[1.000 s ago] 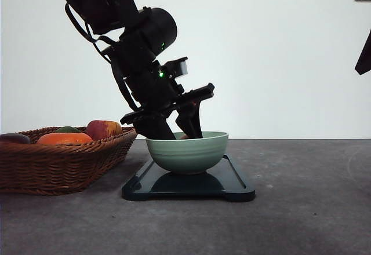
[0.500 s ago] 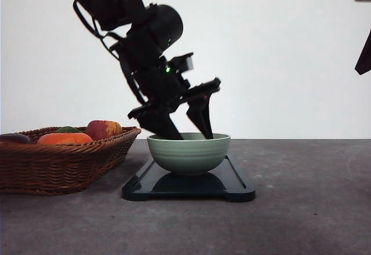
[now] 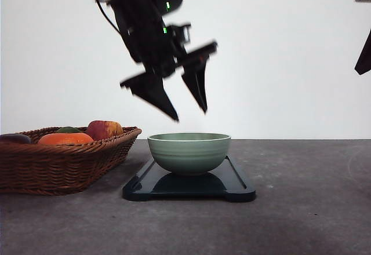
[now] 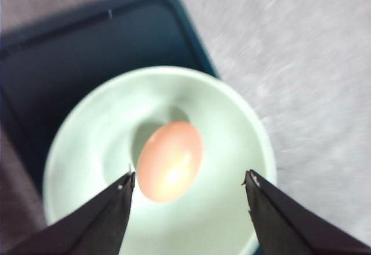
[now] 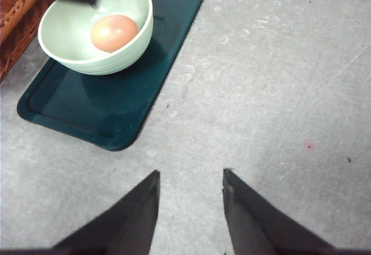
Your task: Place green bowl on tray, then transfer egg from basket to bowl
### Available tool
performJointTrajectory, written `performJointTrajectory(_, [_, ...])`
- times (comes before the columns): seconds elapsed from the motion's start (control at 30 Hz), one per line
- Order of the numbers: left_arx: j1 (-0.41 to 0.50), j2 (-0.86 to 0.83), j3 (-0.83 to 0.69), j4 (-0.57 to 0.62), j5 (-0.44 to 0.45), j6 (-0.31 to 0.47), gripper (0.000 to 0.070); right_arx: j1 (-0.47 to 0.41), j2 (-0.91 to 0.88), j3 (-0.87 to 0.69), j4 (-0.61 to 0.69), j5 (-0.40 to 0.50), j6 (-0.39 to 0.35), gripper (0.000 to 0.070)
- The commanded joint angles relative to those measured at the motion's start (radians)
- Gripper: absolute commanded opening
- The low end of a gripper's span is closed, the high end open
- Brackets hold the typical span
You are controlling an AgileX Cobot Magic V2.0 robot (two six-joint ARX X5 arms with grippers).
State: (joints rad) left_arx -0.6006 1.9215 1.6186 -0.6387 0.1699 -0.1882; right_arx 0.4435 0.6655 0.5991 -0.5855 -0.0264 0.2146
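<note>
The egg lies loose in the bottom of the green bowl, touching nothing but the bowl's floor. The bowl sits on the tray, midway between the tray's left and right sides. The left gripper hangs straight above the bowl, clear of its rim, its jaws spread wide with nothing between them; from its wrist camera the egg shows in the gap between the two fingertips. The basket stands just beside the tray, holding an apple and an orange fruit. The right gripper hovers over bare table, well apart from the tray, jaws parted and empty.
</note>
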Motion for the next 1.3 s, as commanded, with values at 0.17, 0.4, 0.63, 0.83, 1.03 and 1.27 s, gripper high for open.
performJointTrajectory(0.17, [-0.002,-0.167,-0.102,0.076,-0.048,0.018,0.0387,0.006,0.006,0.005,-0.01,0.002,0.01,0.0212])
performJointTrajectory(0.4, [0.045,-0.397,-0.367,0.177,-0.05,0.008,0.0387,0.006,0.006,0.005,-0.019,0.002,0.009,0.0212])
performJointTrajectory(0.63, [0.129,-0.663,-0.66,0.219,-0.051,-0.012,0.0387,0.006,0.006,0.005,-0.019,0.002,0.009,0.0212])
performJointTrajectory(0.83, [0.195,-0.918,-0.836,0.169,-0.051,-0.011,0.0386,0.006,0.006,0.005,-0.01,0.002,0.005,0.0212])
performJointTrajectory(1.03, [0.224,-1.124,-0.91,0.051,-0.051,-0.011,0.0386,0.006,0.006,0.005,0.035,0.002,0.002,0.0212])
performJointTrajectory(1.27, [0.237,-1.283,-0.959,-0.039,-0.051,-0.016,0.0386,0.006,0.006,0.005,0.061,-0.001,0.002,0.0212])
